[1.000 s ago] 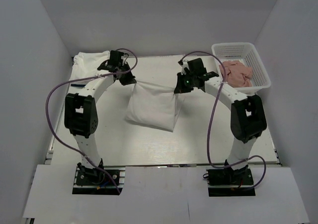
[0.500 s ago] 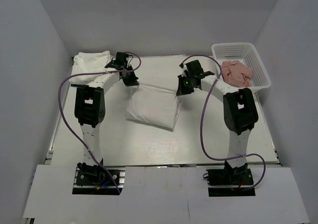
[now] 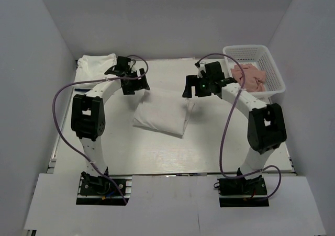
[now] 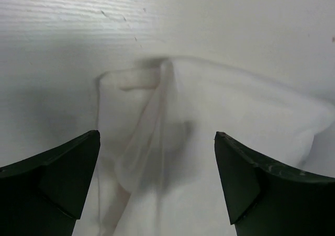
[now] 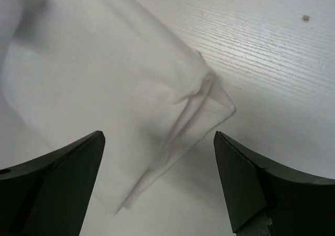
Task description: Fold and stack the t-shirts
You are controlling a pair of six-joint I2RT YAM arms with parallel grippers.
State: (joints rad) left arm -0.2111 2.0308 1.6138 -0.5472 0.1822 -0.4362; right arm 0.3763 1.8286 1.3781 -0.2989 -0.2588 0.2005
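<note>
A folded white t-shirt (image 3: 161, 111) lies flat in the middle of the table. Its far left corner (image 4: 157, 105) shows below my left gripper (image 4: 157, 147), which hovers open just above it with nothing between its fingers. The far right corner (image 5: 201, 97) of the same bundle lies under my right gripper (image 5: 159, 144), also open and empty. In the top view the left gripper (image 3: 135, 84) and the right gripper (image 3: 191, 88) hang over the bundle's two far corners. Another white t-shirt (image 3: 95, 64) lies bundled at the table's far left corner.
A white plastic basket (image 3: 260, 53) at the far right holds pink cloth (image 3: 249, 77). Purple cables loop off both arms. White walls close in the table on the left, right and back.
Both grippers held the shirt's far edge lifted, lowered it onto the table, then opened and let go. The shirt now lies flat as a folded bundle.
</note>
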